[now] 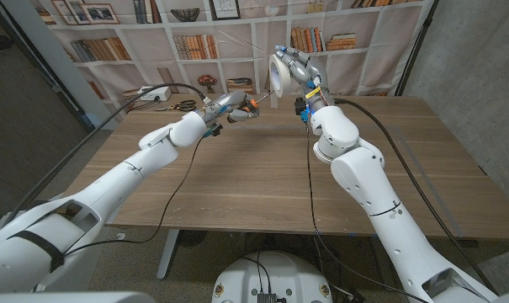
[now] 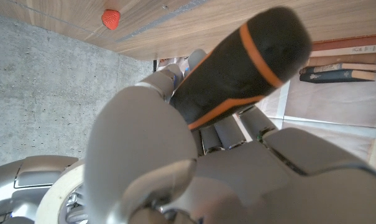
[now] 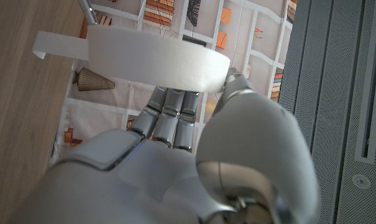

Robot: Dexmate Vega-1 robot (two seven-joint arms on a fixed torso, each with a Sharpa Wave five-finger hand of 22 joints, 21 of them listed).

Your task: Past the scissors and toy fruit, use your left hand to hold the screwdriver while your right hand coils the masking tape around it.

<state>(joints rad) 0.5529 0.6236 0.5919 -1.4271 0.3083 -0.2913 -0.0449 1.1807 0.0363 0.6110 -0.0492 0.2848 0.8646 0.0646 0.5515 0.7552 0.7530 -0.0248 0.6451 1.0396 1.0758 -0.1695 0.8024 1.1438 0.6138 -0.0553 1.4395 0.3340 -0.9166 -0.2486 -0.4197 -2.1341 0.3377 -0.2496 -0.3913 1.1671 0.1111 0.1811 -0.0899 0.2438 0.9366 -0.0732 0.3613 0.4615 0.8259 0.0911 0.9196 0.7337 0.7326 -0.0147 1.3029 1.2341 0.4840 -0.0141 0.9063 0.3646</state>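
Note:
My left hand (image 1: 223,106) is raised over the far middle of the table and grips a screwdriver (image 1: 245,112) by its black and orange handle (image 2: 238,61); my fingers (image 2: 144,149) wrap round it. My right hand (image 1: 298,67) is lifted higher, just to its right, and holds a white roll of masking tape (image 1: 279,75). The right wrist view shows the roll (image 3: 156,57) pinched at my fingertips, a loose strip of tape (image 3: 56,44) sticking out from it, and the metal shaft (image 3: 84,9) nearby. Scissors (image 1: 185,105) lie behind my left hand. A red toy strawberry (image 2: 111,18) sits on the table.
A white power strip (image 1: 156,95) with a cable lies at the table's far left corner. Bookshelves (image 1: 195,42) stand behind the wooden table (image 1: 254,185). Black cables hang from both arms over the tabletop.

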